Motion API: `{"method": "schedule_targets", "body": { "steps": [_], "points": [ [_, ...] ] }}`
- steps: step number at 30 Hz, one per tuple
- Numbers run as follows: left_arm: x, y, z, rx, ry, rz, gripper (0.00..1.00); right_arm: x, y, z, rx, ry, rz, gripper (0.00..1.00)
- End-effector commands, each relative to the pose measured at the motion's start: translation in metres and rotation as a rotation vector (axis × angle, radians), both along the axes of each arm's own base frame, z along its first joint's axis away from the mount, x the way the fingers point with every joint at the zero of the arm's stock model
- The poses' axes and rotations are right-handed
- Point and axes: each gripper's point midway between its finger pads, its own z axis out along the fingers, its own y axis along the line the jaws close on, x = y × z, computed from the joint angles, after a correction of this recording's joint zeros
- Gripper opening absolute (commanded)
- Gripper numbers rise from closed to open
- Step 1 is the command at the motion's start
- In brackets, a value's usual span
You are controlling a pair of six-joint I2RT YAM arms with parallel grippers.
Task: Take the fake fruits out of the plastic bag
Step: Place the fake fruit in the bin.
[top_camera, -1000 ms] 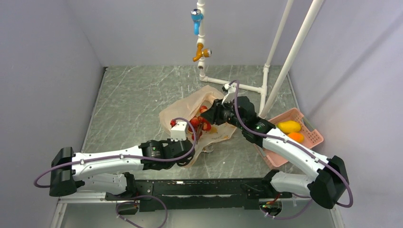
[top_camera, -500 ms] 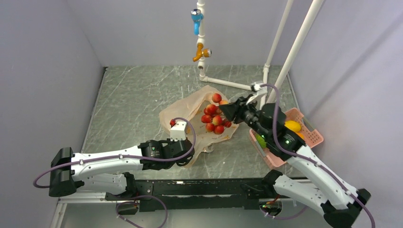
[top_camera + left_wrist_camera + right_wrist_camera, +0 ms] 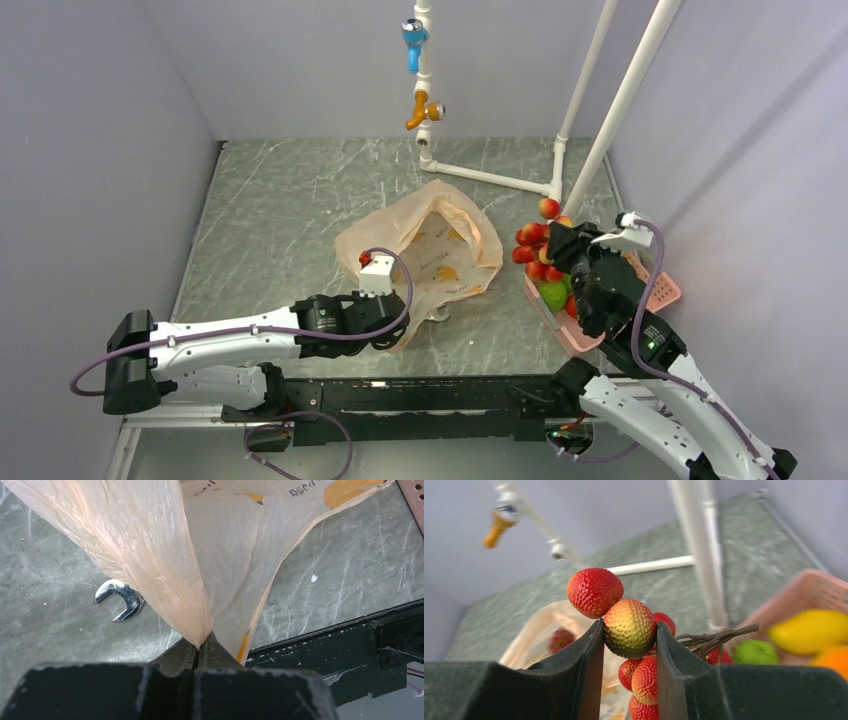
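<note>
Grey table (image 3: 280,200): right claw (image 3: 630,630), clamped on the red fruit bunch (image 3: 535,250), now hangs beside the basket (image 3: 668,292), clear of the bag (image 3: 430,250) (left claw (image 3: 200,647) pinches its edge), so this bunch counts as out.

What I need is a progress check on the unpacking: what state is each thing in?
plastic bag: slumped on the table, near edge pinched.
left gripper: shut on the plastic bag.
red fruit bunch: held aloft, outside the bag.
right gripper: shut on the red fruit bunch.
pink basket: upright, fruits inside.
wrench: lying flat, partly under the bag.
</note>
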Motion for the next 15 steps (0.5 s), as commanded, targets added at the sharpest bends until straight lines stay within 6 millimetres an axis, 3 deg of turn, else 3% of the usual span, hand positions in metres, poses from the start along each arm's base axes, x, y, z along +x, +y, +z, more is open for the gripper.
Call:
{"method": "schedule_targets", "body": {
  "steps": [1,8,15],
  "points": [
    [0.004,-0.01,0.014,-0.061,-0.029,-0.012,0.0,-0.009,-0.062,-0.017,-0.029,0.049,-0.357,0.0],
    [0.002,-0.015,0.013,-0.114,-0.028,-0.033,0.0,-0.017,-0.093,-0.047,-0.084,0.165,-0.634,0.0],
    [0.0,-0.013,0.016,-0.103,-0.018,-0.032,0.0,0.0,-0.11,-0.065,-0.05,0.253,-0.738,0.0]
  ]
}}
